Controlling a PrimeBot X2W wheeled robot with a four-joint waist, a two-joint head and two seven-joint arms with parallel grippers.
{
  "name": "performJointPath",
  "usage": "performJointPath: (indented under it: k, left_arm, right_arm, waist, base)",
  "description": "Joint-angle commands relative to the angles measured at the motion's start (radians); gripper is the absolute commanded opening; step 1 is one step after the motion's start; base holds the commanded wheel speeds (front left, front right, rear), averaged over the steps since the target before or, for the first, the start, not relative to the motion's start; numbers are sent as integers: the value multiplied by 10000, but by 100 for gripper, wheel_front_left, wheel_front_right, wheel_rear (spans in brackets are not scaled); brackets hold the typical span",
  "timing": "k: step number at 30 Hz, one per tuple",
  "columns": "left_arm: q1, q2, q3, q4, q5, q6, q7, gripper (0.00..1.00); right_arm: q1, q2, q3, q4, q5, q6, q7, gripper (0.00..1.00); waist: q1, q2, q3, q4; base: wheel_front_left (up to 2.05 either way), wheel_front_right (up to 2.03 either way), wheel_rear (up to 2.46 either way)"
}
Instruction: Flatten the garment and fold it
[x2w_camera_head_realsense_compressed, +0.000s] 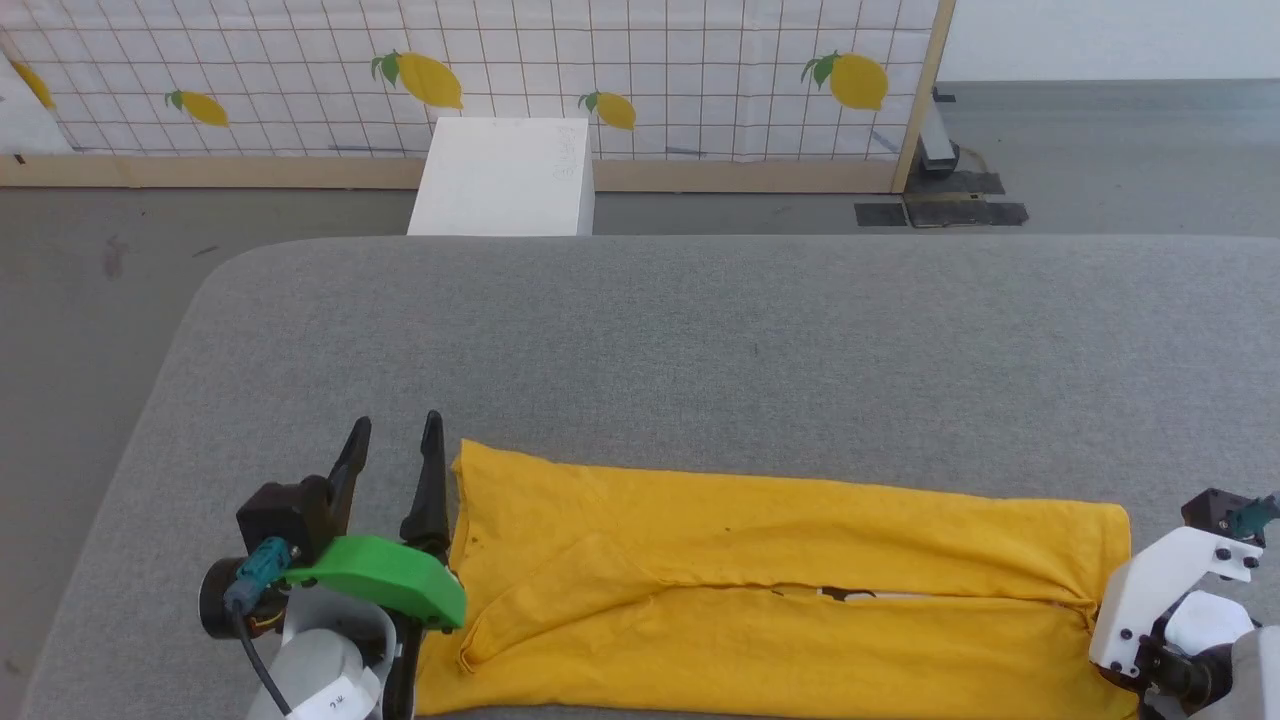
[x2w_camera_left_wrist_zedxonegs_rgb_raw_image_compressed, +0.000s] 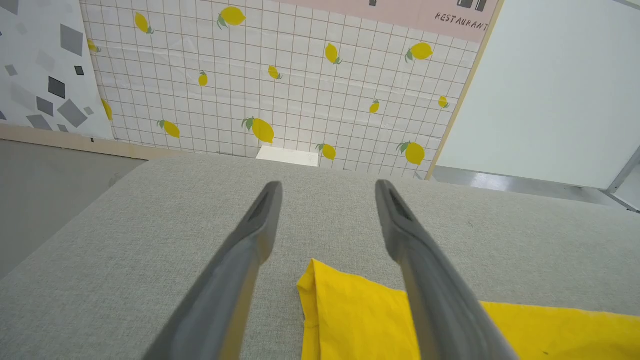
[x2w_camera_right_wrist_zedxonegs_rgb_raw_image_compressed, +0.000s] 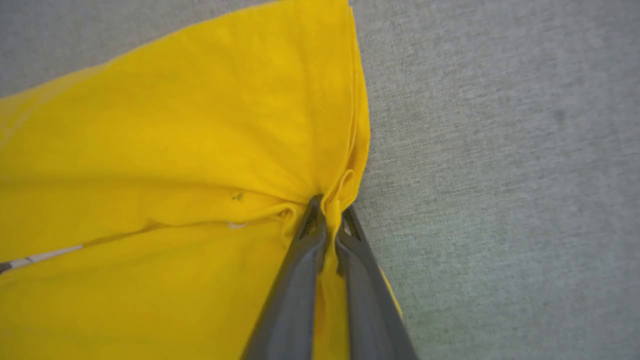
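Right side pinching the garment (x2w_camera_head_realsense_compressed: 780, 590) end, left side waiting open
The garment is lying as a long folded strip along the near edge of the grey worktop (x2w_camera_head_realsense_compressed: 700, 330). The right gripper (x2w_camera_right_wrist_zedxonegs_rgb_raw_image_compressed: 331, 206) fingers are clamping its right-end hem. The left gripper (x2w_camera_head_realsense_compressed: 396, 425) fingers are hanging spread just beside the left end, gripping nothing. Probably best: lifting low and evenly, keeping the layers stacked while carrying the end over.

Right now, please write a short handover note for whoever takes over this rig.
Left gripper: open, empty, beside the garment's left end.
Right gripper: shut on a pinch of cloth at the garment's right edge.
Garment: long flat band on the grey surface, near its front edge.
Done: flattened, both long sides folded in to the middle.
Left: probably grip the left end, then fold crosswise.
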Motion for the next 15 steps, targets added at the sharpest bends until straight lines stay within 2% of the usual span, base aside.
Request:
performJointPath:
  k: [1,5,9,15]
  left_arm:
    - [-191,-50,39,41,122,-45,-47,100]
    - [-199,-70,104,68,161,-44,-47,100]
    - [-251,-114,102,96,194,-67,-47,100]
    - [-315,-181,75,154,230,-135,-47,100]
  right_arm:
    - [161,62,111,54,38,-13,65,0]
    - [272,-385,192,-326,-126,-13,-404,0]
    - [392,-1116,42,-471,-989,-13,-1261,0]
    - [565,-1808,-1130,-420,-2405,-13,-2288,0]
  waist:
    - [1,0,-2,-7]
    - [1,0,16,-44]
    - [1,0,60,-45]
    - [1,0,157,3]
  base:
    - [0,0,0]
    - [0,0,0]
    - [0,0,0]
    - [0,0,0]
